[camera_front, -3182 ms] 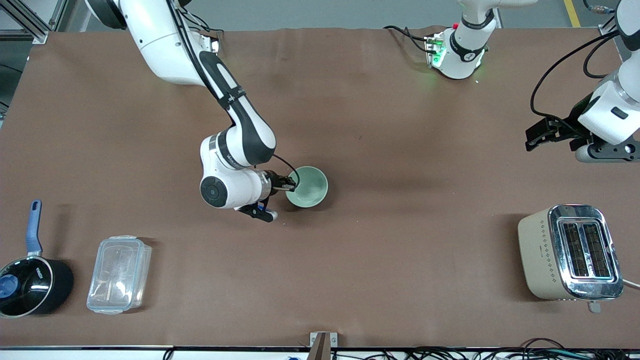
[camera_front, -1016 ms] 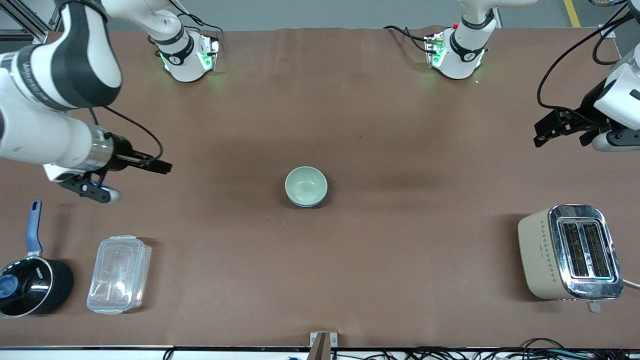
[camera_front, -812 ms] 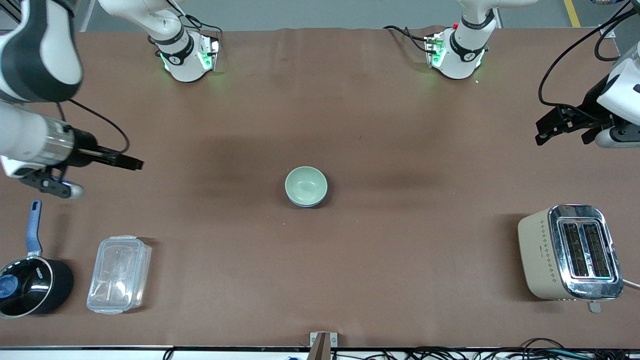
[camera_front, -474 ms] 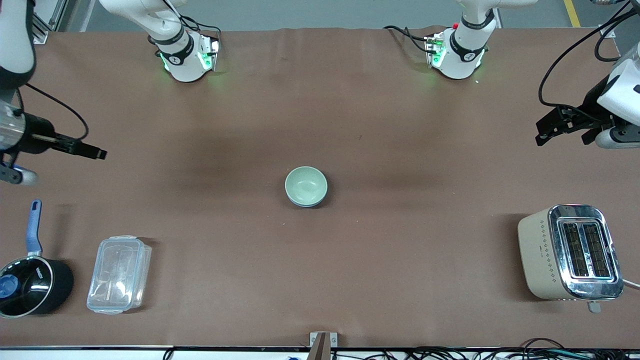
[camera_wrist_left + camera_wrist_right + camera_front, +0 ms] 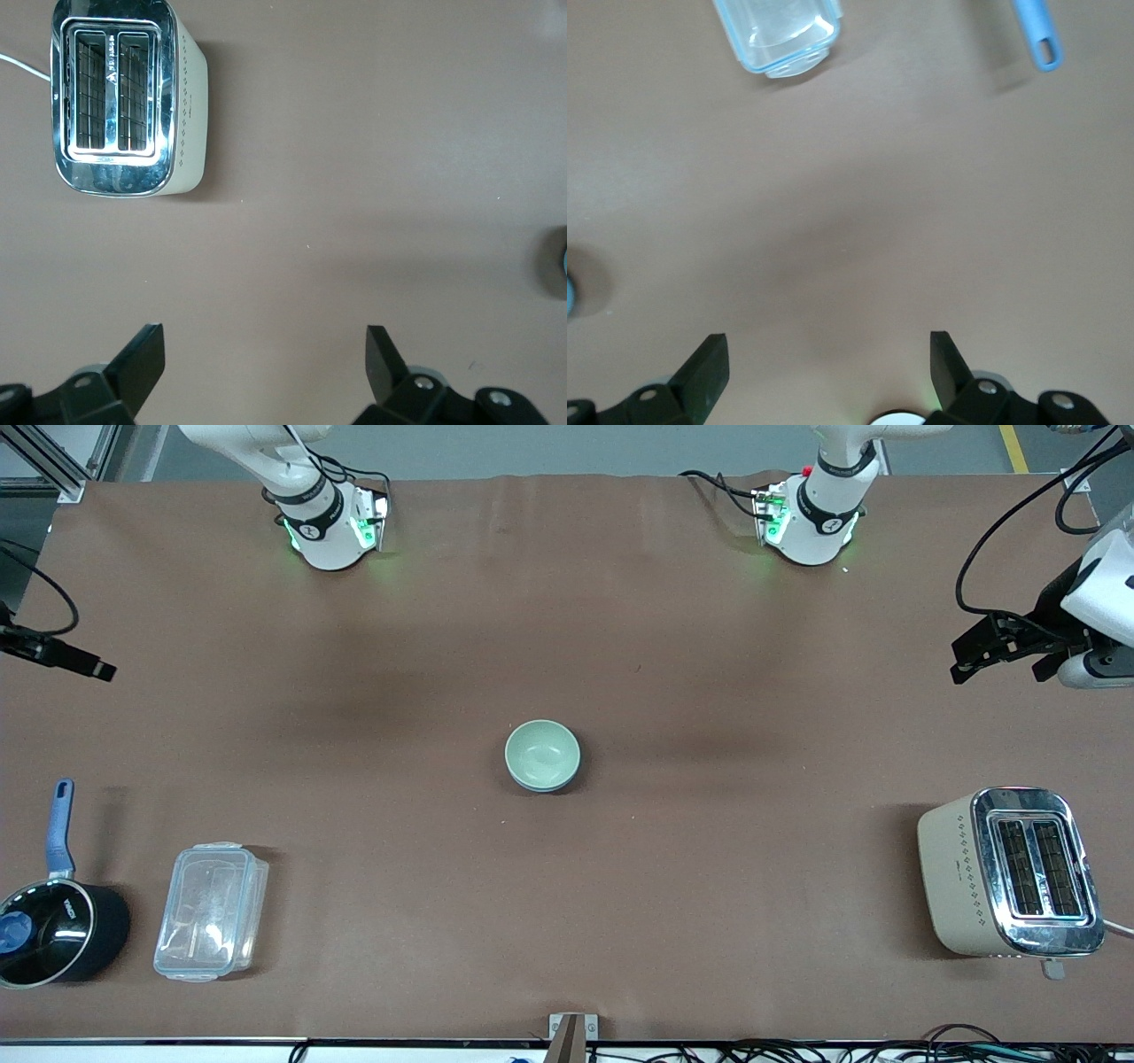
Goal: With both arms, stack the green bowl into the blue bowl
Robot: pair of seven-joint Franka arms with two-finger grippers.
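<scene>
The pale green bowl [image 5: 542, 753] sits nested inside the blue bowl [image 5: 542, 786] in the middle of the table; only a thin blue rim shows under it. A sliver of the stack shows at the edge of the left wrist view [image 5: 561, 261] and of the right wrist view [image 5: 570, 294]. My right gripper [image 5: 96, 670] is open and empty, up over the right arm's end of the table; its jaws stand wide apart in the right wrist view [image 5: 828, 359]. My left gripper [image 5: 961, 662] is open and empty over the left arm's end, also seen in its own wrist view [image 5: 264, 354].
A cream toaster [image 5: 1010, 872] stands near the front camera at the left arm's end, also in the left wrist view [image 5: 124, 97]. A clear lidded container [image 5: 211, 911] and a black saucepan with a blue handle [image 5: 53, 930] stand at the right arm's end.
My right gripper has let go of the green bowl and drawn back from the middle to its own end of the table. The left gripper has barely moved. The bowls stay put.
</scene>
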